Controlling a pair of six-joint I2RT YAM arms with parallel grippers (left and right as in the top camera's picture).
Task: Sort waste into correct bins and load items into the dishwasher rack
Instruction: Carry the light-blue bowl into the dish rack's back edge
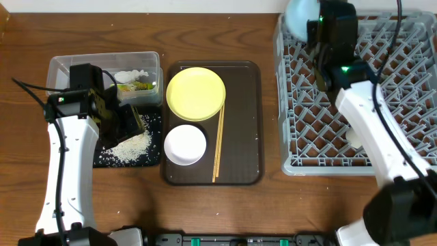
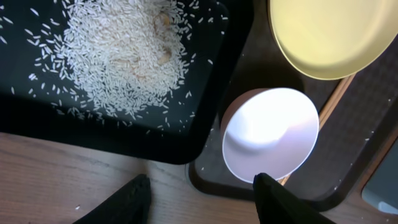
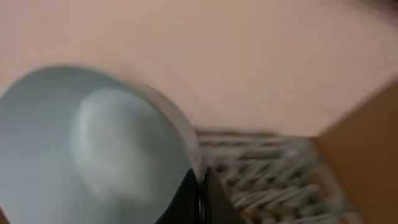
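Overhead, my right pincer [image 1: 317, 33] carries the light blue bowl [image 1: 300, 15] on its left side, over the far-left corner of the grey rack [image 1: 410, 82]. My left pincer [image 1: 128, 119] hangs above the black tray [image 1: 153, 156], with the rice grains [image 1: 130, 147] just beneath it. From the left wrist, that pincer is partly open and empty, the rice ahead to its left and the white bowl [image 2: 270, 134] just ahead of its right finger. From the right wrist, the pincer is clamped on the blue bowl's rim, and the bowl fills the view to its left.

Nothing here can be read: no legible words, numbers or brand marks anywhere. The green-and-yellow wrapper [image 1: 134, 87], lying near the left claw [image 2: 200, 190], carries some print, but it is too small to make out.
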